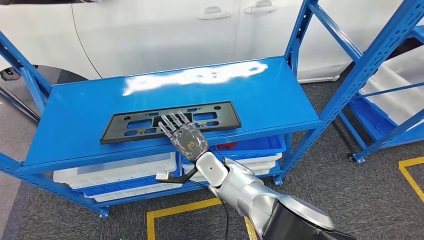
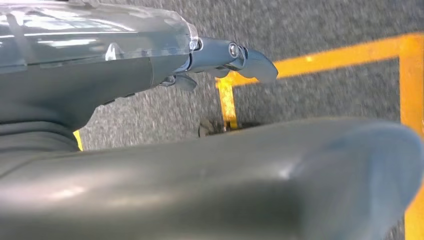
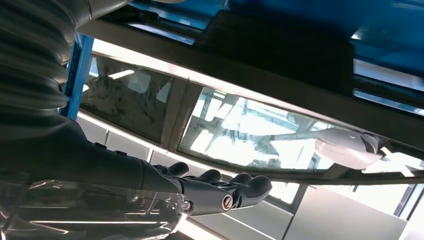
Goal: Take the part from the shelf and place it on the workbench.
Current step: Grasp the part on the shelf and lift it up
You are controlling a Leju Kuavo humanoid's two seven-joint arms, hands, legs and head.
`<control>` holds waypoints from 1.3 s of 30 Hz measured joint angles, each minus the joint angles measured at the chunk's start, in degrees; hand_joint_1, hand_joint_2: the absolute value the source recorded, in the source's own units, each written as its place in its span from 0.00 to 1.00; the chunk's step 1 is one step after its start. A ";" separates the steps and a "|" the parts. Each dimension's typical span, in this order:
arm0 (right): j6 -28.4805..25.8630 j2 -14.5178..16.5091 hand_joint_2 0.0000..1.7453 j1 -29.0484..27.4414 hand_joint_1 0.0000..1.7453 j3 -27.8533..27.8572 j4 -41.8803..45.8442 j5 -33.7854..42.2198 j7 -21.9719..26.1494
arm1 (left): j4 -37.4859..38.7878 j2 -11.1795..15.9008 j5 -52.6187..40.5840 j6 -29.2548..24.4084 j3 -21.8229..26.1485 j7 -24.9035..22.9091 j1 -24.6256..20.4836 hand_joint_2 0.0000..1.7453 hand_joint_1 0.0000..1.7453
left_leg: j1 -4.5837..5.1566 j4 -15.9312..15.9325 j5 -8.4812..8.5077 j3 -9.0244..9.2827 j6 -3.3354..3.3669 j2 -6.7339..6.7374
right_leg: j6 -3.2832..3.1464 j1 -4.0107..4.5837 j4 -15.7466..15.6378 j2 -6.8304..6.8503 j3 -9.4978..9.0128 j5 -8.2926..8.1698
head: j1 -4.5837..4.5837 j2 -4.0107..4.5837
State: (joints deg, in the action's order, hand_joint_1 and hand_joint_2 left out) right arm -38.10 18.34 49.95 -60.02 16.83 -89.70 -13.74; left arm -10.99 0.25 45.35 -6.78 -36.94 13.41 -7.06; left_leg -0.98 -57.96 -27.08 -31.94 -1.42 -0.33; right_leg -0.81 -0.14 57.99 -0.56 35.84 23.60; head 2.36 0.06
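Nearest: right arm comes up from bottom of head view, silver, reaching fwd toward the blue shelf. Right hand is flat, fingers stretched out and a bit apart, holding nothing. Fingertips lie past the near edge of the part, abt its middle; whether they actually press on it or hover just above, can't tell. Right wrist view shows the same hand straight, palm empty.

Left hand hangs over grey floor w/ yellow tape lines; fingers look extended, nothing in it as far as visible.

Part = flat black cut-out plate, lying flat on shelf top, toward the front edge. White car behind the shelf.

Progress, my read: early. Reach abt done, grasp not made, part not lifted. Left: grip, lift off shelf, carry to workbench, set down
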 joint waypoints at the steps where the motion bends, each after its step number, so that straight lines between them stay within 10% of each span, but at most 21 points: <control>1: 0.01 0.07 1.00 0.04 0.00 0.00 0.01 0.00 0.10 | 0.00 0.00 0.00 0.00 0.00 0.01 -0.05 0.00 0.00 | -0.08 -1.41 -0.81 -0.52 -0.26 0.04 | -0.34 -0.10 -0.26 0.03 -0.36 0.07 | 0.00 0.00; 6: 0.07 0.28 1.00 -0.37 0.00 -0.06 -0.03 0.00 0.50 | 0.00 -0.01 0.00 0.00 -0.02 0.03 0.07 0.00 0.00 | -0.20 -16.40 -5.42 -9.18 -0.89 0.07 | -1.20 0.15 -0.48 0.17 -1.60 0.98 | 0.00 0.01; 11: 0.07 0.29 1.00 -0.48 0.00 -0.12 -0.02 0.01 0.56 | 0.02 0.05 0.00 -0.02 0.00 0.17 0.12 0.00 0.00 | 0.13 -1.43 3.62 -3.55 0.35 0.10 | -0.50 0.57 -0.39 -0.04 -3.29 2.33 | 0.00 0.01; 16: 0.05 0.33 1.00 -0.34 0.00 -0.13 0.01 0.00 0.60 | 0.04 -0.09 0.00 -0.01 0.00 0.25 0.12 0.00 0.00 | 0.05 0.47 3.24 -2.43 1.75 0.01 | 1.05 0.65 1.02 0.10 -2.91 3.78 | -0.01 0.00; 21: 0.04 0.28 1.00 -0.62 0.00 -0.13 -0.05 0.00 0.76 | 0.04 -0.09 -0.05 0.02 0.00 0.33 0.09 0.00 0.00 | -0.06 0.61 2.67 -1.98 2.49 0.04 | 2.22 -0.09 16.59 0.22 6.02 9.26 | -0.01 0.01; 26: -0.02 0.28 1.00 -0.62 0.00 -0.15 -0.03 0.01 1.37 | 0.04 -0.13 -0.07 0.31 0.00 0.34 0.07 0.00 0.00 | 0.15 0.45 1.34 -0.41 1.71 -0.14 | 1.46 -0.03 2.18 0.28 0.43 0.32 | -0.01 0.01; 31: 0.41 0.47 1.00 -0.50 0.00 -0.66 0.02 0.00 1.49 | 0.04 -0.14 -0.02 0.58 0.00 0.64 -0.09 0.00 0.00 | 0.07 -0.31 0.04 -0.11 0.11 -0.01 | -0.13 0.06 -0.51 0.12 -1.15 0.58 | 0.00 0.00; 36: 1.26 1.01 1.00 -0.53 0.00 -1.79 0.00 0.00 1.61 | 0.04 -0.14 0.05 0.70 0.00 0.87 0.00 0.00 0.00 | -0.21 -15.57 -5.52 -8.32 -0.86 0.04 | -1.11 -0.04 -0.92 0.26 -2.56 1.41 | 0.00 0.01; 39: 1.35 1.22 1.00 -0.63 0.00 -2.49 -0.02 0.00 1.68 | 0.04 -0.08 0.10 0.70 0.02 1.00 0.08 0.00 0.00 | -0.22 -10.17 -0.05 -7.12 -0.79 0.07 | -0.85 -0.05 -0.84 0.12 -3.69 2.29 | 0.00 0.01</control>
State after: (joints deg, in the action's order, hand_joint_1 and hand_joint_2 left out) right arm -36.75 19.56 49.32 -62.51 16.81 -89.70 -12.06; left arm -10.95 0.18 45.45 -6.08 -36.92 14.41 -6.99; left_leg -1.20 -68.13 -27.13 -39.06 -2.21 -0.26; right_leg -1.66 -0.19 57.15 -0.45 32.15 25.90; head 2.36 0.07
